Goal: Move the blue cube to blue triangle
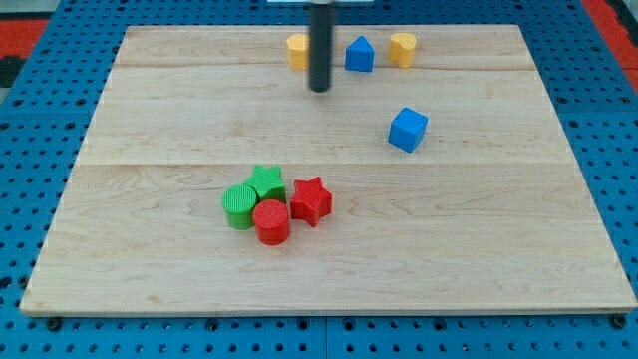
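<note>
Two blues apart: blue cube (408,130), blue triangle (359,55).

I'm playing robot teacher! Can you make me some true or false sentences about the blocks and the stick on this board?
1. The blue cube touches the blue triangle. False: they sit apart.
2. My tip is to the view's left of the blue cube. True.
3. The red star sits by the red cylinder. True.
4. Two yellow blocks flank the blue triangle. True.
5. The green blocks are at the view's top. False: they are lower down, by the red ones.
</note>
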Available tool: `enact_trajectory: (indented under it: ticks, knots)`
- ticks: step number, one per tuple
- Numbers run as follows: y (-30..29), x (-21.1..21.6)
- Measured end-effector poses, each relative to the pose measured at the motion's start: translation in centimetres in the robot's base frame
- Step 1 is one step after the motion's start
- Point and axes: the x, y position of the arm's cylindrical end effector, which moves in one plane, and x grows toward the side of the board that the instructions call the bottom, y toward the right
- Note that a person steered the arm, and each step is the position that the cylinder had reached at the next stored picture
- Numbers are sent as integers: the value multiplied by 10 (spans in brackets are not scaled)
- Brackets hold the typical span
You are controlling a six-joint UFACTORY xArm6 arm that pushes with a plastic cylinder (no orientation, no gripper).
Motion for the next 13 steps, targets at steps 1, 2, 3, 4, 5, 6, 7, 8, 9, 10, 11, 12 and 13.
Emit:
enact_trajectory:
  ticks: [1, 2, 3, 4, 5, 6, 7, 8, 9, 10, 11, 12, 13]
  knots:
    - [-45, -52]
    - [-38, -63]
    - [7, -60]
    - [-12, -43]
    - [-38, 17]
    - [19, 64]
    - [32, 114]
    - [102, 132]
    - [188, 137]
    - [178, 70]
    - [96, 36]
    - [142, 57]
    - [198, 87]
